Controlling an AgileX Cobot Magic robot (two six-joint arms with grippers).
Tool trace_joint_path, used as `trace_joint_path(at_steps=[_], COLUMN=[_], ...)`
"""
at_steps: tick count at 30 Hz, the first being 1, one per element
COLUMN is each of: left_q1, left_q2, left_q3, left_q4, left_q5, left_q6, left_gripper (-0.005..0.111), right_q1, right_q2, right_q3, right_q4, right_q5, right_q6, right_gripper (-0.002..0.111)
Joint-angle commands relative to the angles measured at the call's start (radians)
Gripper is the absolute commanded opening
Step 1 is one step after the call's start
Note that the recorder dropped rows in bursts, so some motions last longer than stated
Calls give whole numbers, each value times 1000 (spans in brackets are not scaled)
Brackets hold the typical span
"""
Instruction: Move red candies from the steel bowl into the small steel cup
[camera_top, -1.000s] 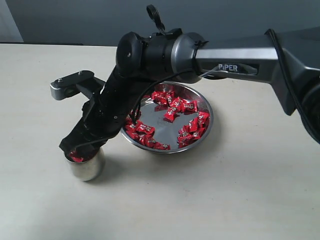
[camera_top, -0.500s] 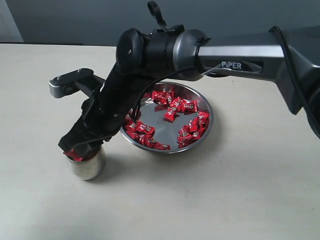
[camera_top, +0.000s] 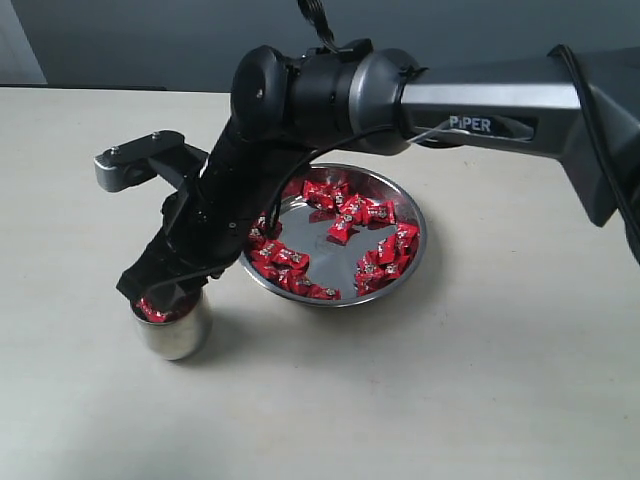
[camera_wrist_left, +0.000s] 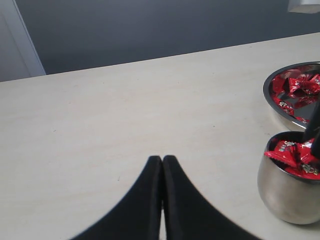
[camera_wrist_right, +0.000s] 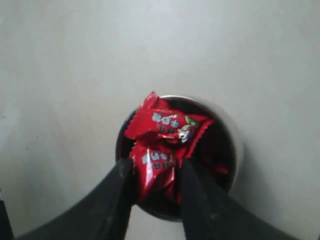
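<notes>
Candies (camera_top: 340, 228): red wrapped pieces, split between two vessels; most lie in the bowl, a few are heaped in the cup.
Left tool (camera_wrist_left: 161, 162): closed, its two tips pressed together with nothing between them; it hangs over bare table (camera_wrist_left: 100, 125), well apart from cup and bowl, and takes no part in the work.
Cup (camera_top: 175, 335): upright on the table, just left of the bowl and apart from it; red wrappers show at its mouth and rise level with the rim or a little above it.
Right tool (camera_wrist_right: 155, 172): directly over the cup's mouth, fingers (camera_wrist_right: 122, 185) standing apart with one candy between them; that candy rests on another lying across the top of the heap. Whether the fingers pinch it or have let it go, I cannot tell.
Bowl (camera_top: 335, 262): right of the cup, under the right arm; candies ring its floor in loose clusters, with a bare patch in the middle.
Done: several candies are in the cup, and one more is at the mouth, delivered or about to be.
Left: by my judgement the larger part, since roughly two dozen remain in the bowl.
Concern: the cup looks nearly full, so it may not hold all of them.
</notes>
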Motion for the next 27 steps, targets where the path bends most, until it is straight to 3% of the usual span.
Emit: trace_joint_path(at_steps=[1,17,22,27], left_q1=[3,3,3,3], left_q2=[-4,-4,-4,-4], left_q3=[-1,-1,-1,-1], left_q4=[-1,-1,-1,-1], left_q5=[-9,-9,-9,-9], left_q6=[-5,-5,-5,-5], left_gripper=[0,0,0,0], right_q1=[-1,0,0,0], right_q2=[-30,-52,-46,-46], right_q3=[-5,-5,-5,-5], right_q4=[-17,-21,-5,-5], right_q5=[3,-27,-27,-27], right_q6=[-4,-8,-50,-50], right_gripper=[32,33,44,45])
